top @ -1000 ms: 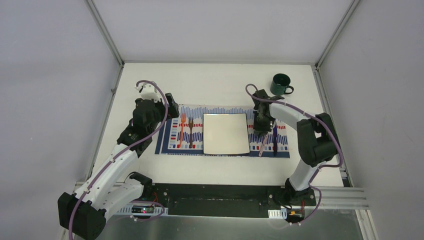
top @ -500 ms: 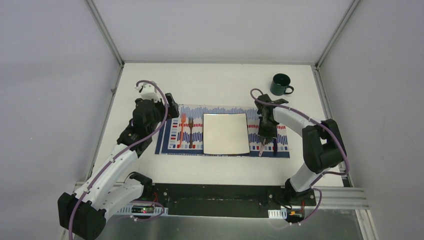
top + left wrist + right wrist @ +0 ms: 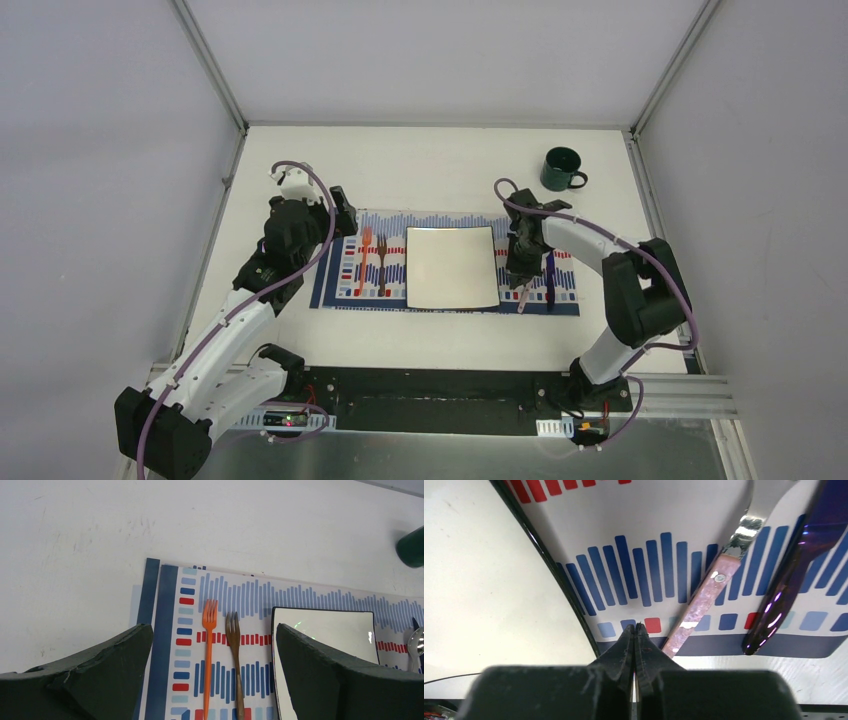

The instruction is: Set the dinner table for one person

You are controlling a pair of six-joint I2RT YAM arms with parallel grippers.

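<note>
Two forks lie side by side on the left part of the blue-, red- and white-striped rectangular placemat [image 3: 332, 285]: an orange plastic fork [image 3: 207, 655] and a brown fork [image 3: 235, 665], tines pointing away from me. Just to their right I see the square white plate [image 3: 452, 267] resting on the middle of the mat. The mat itself lies flat in the centre of the large white matte dinner table [image 3: 430, 165], which fills the whole workspace inside its aluminium frame. A dark green mug [image 3: 561, 169] stands on the bare tabletop near the far right corner, well apart from the mat.

My left gripper [image 3: 212, 627] hangs above the mat's left end with its fingers spread wide and nothing between them. My right gripper [image 3: 635, 627] is low over the mat's near edge, right of the plate, with its fingertips pressed together on nothing. Just beside it lie a pink-handled metal utensil [image 3: 701, 605] and a glossy purple utensil [image 3: 794, 580], roughly parallel, not touching each other.
</note>
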